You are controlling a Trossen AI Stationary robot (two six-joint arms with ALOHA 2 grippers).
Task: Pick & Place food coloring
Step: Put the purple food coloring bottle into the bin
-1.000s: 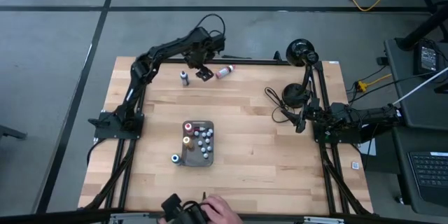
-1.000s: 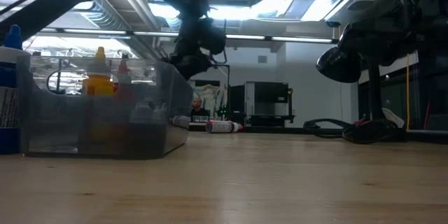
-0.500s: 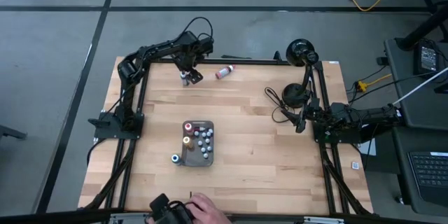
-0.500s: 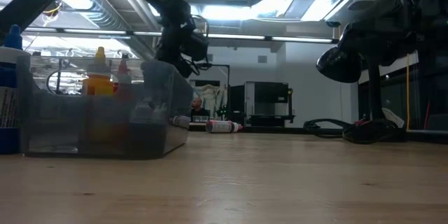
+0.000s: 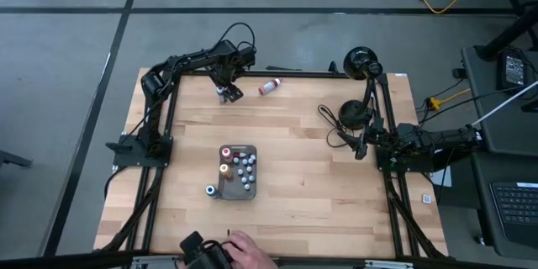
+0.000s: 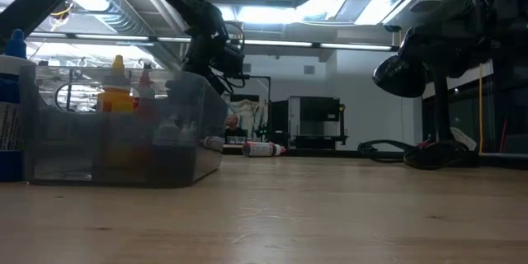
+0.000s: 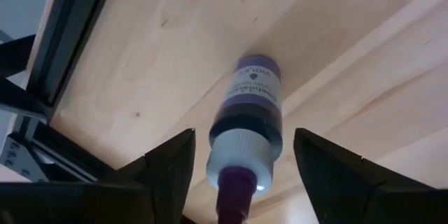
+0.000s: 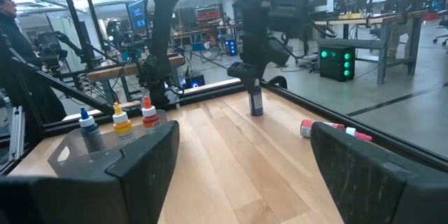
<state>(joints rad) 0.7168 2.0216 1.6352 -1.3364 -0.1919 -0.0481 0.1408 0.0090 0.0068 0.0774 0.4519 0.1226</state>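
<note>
the purple bottle is straddled, untouched, by the half-open left gripper; a fallen bottle lies nearby; the right gripper is parked open.

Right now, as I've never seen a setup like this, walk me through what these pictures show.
Two dark robot arms are mounted at a wooden table, each ending in a two-finger pincer. One picture looks straight down on the table, one looks level across it, and one comes from a camera on each arm's wrist.

The left pincer is at the far edge, its fingers open on either side of an upright purple bottle, not closed on it. Another small bottle lies on its side nearby. A tray near the table's middle holds more tiny bottles, and a blue-capped bottle stands beside it. The right pincer waits open at the right side, holding nothing.
</note>
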